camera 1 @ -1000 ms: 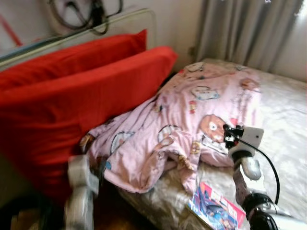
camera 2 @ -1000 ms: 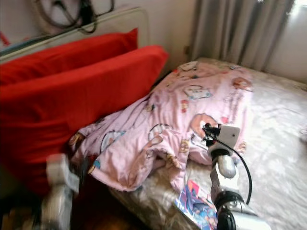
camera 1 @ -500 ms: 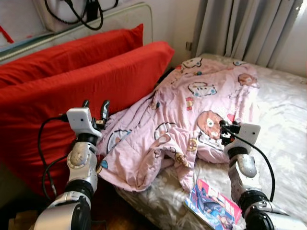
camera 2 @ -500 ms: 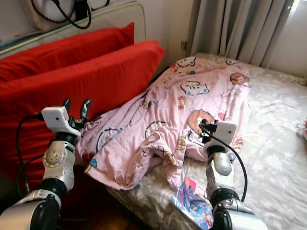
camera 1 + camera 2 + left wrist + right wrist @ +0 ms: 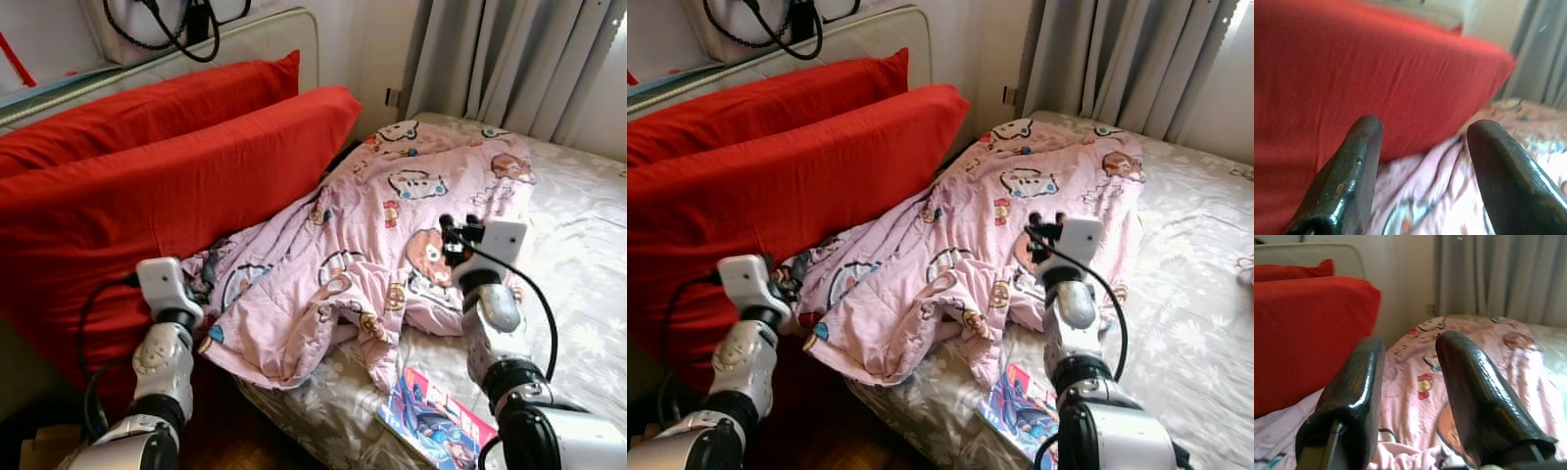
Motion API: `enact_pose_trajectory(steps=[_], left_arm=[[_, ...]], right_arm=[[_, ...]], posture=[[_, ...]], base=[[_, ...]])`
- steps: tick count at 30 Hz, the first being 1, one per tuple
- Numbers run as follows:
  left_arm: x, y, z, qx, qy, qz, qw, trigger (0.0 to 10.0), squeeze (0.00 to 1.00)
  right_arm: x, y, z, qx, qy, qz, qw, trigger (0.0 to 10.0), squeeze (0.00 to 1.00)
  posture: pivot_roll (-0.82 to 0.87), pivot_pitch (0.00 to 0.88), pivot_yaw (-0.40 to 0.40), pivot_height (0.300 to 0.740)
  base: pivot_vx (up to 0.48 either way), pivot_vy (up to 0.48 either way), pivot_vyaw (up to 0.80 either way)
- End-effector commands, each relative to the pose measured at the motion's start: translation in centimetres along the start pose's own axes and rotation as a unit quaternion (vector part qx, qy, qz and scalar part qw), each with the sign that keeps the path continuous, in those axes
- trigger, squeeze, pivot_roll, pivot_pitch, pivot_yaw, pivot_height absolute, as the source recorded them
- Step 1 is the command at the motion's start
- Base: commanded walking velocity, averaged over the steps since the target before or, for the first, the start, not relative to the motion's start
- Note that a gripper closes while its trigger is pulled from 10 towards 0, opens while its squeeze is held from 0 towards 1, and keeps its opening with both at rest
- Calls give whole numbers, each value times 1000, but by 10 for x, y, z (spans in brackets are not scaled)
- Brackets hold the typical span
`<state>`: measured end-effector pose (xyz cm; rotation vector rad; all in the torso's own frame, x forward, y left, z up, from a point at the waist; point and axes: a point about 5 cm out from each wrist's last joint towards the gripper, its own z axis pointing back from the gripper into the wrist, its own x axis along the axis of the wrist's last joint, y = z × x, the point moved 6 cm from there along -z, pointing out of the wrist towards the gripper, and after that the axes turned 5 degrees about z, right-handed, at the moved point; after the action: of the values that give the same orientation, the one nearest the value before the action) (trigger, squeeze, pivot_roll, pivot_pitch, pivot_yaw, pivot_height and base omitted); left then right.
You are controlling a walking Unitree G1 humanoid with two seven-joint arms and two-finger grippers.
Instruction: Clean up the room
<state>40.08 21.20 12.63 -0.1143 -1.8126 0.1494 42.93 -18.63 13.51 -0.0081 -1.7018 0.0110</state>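
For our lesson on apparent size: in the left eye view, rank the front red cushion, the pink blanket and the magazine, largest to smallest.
1. front red cushion
2. pink blanket, close to the cushion in apparent size, so unsure
3. magazine, clearly smallest

arms: silver, jointed | wrist boxes: white | cables: black, looped | fingers (image 5: 1469, 396): glossy black

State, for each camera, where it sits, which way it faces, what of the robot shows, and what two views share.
Left eye, right eye: on the head, looking forward and down at the bed; both arms show.
Left wrist: along the open left tool toward the red pillow.
Right wrist: along the open right tool over the quilt to the curtain.
Shared: pillow and quilt appear in both wrist views.
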Motion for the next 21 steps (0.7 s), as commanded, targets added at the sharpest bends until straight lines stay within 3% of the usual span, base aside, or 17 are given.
enact_pose_trajectory(steps=[1, 8, 21], left_arm=[[4, -9, -3, -19, -8, -7, 1000, 10000, 0], [2, -7, -1, -14, -6, -7, 1000, 10000, 0], [4, -9, -2, -22, -9, -6, 1000, 10000, 0]], right_arm=[[0, 1, -2, -1, 5, -4, 1000, 10000, 0], [4, 9, -1, 18, -8, 11, 1000, 10000, 0], [-7, -1, 9, 7, -2, 15, 1000, 10000, 0]], posture=[[43, 0, 2, 740], [43, 0, 2, 740], [28, 0, 11, 740]], base=[[0, 0, 0], [0, 0, 0], [0, 0, 0]])
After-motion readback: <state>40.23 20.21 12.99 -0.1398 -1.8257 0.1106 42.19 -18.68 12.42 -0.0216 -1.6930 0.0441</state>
